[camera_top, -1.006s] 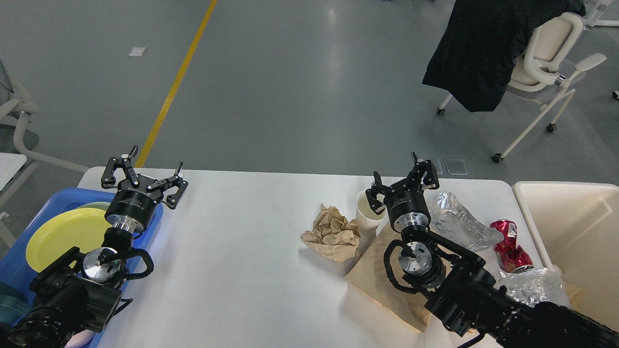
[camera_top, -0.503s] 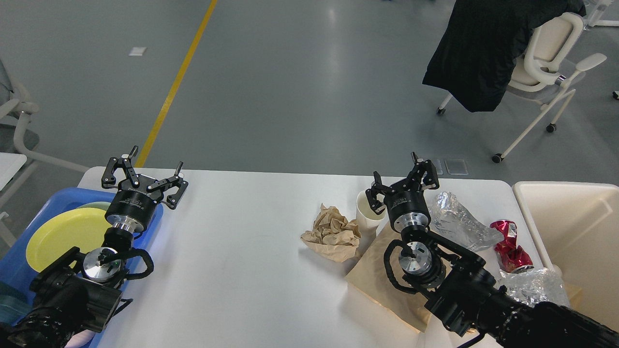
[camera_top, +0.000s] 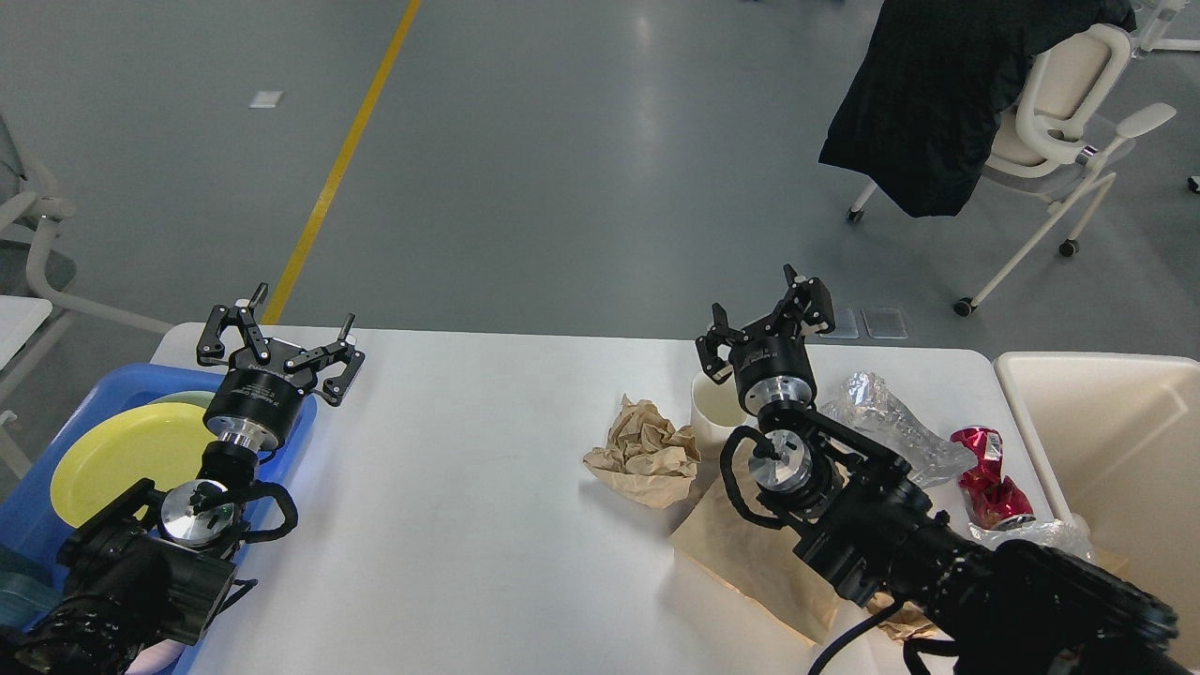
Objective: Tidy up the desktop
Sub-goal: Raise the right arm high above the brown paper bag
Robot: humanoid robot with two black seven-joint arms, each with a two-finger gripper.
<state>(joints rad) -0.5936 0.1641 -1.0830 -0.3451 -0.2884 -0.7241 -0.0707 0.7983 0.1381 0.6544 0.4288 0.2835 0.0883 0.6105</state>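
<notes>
Desktop (camera_top: 469,487): blue tray (camera_top: 56,441) holds yellow plate (camera_top: 122,455).

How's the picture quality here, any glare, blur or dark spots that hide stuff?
Head view: sharp throughout, no motion blur. Soft overhead light leaves pale streaks of glare on the glossy grey floor and faint shadows on the white matte desktop. The crumpled silver foil wrapper glints. The black right gripper and left gripper read clearly, both open.
</notes>
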